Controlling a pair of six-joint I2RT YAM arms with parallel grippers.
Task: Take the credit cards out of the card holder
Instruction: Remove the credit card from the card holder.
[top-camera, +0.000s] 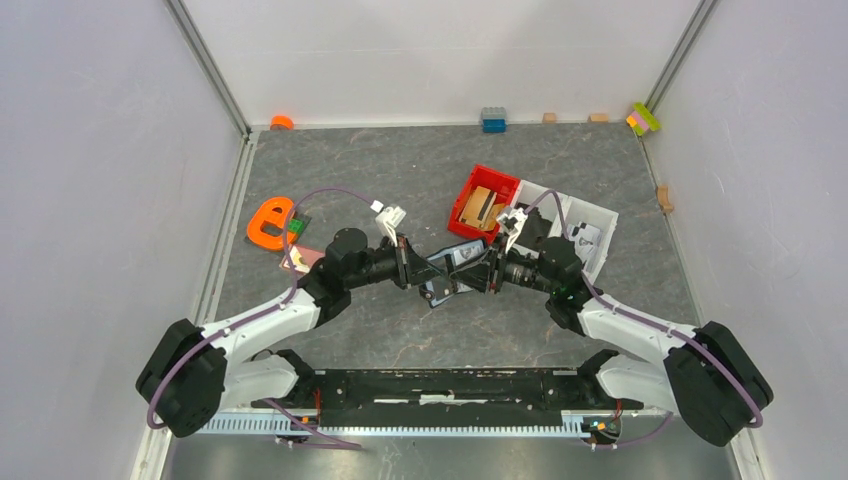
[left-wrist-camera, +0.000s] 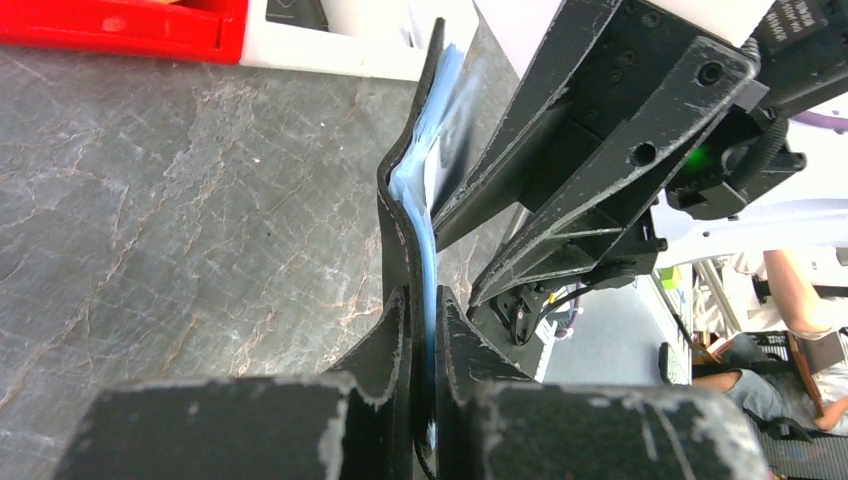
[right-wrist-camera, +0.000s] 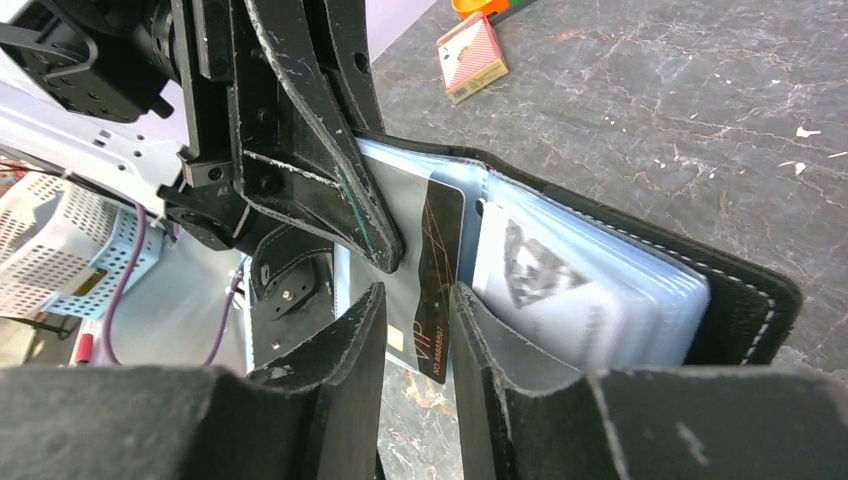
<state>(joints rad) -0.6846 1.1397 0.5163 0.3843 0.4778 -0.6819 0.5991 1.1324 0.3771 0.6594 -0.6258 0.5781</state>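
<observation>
Card holder (top-camera: 452, 270) is held open just on the arm-base side of the red bin (top-camera: 483, 203). Left gripper (left-wrist-camera: 424, 310) is clamped on its blue-lined flap. Right gripper (right-wrist-camera: 415, 300) straddles a dark credit card (right-wrist-camera: 442, 240), jaws narrowed; contact cannot be confirmed.

I look down on a dark grey marbled surface (top-camera: 380, 170). On it stand a red bin (top-camera: 497, 175) and, just beside it, a white bin (top-camera: 575, 203). Near the left edge lie an orange curved object (top-camera: 265, 225) and a small red box (top-camera: 300, 260). A blue block (top-camera: 492, 120) sits at the far edge.
</observation>
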